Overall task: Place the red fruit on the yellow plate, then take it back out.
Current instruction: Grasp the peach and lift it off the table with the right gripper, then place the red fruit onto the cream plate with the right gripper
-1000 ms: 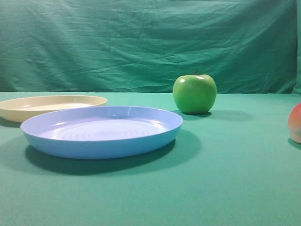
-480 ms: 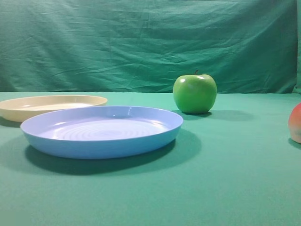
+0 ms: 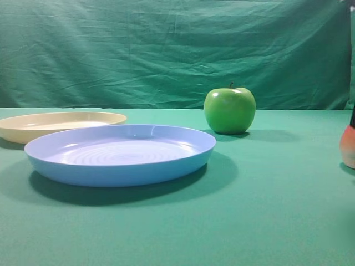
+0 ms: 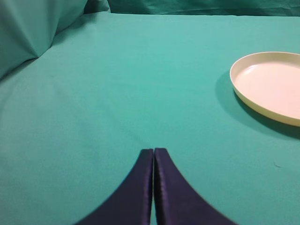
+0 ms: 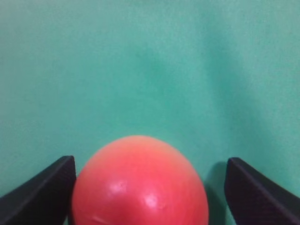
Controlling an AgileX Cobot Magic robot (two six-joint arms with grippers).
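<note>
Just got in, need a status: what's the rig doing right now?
The right gripper is down over the red fruit, its open fingers either side of it, the left one close or touching and a gap on the right; the fruit sits on the table, not lifted. The left gripper is shut and idle over bare cloth near the yellow plate, which is empty. A blue plate and green apple sit untouched.

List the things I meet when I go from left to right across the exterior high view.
yellow plate → blue plate → green apple → red fruit at the right edge.
</note>
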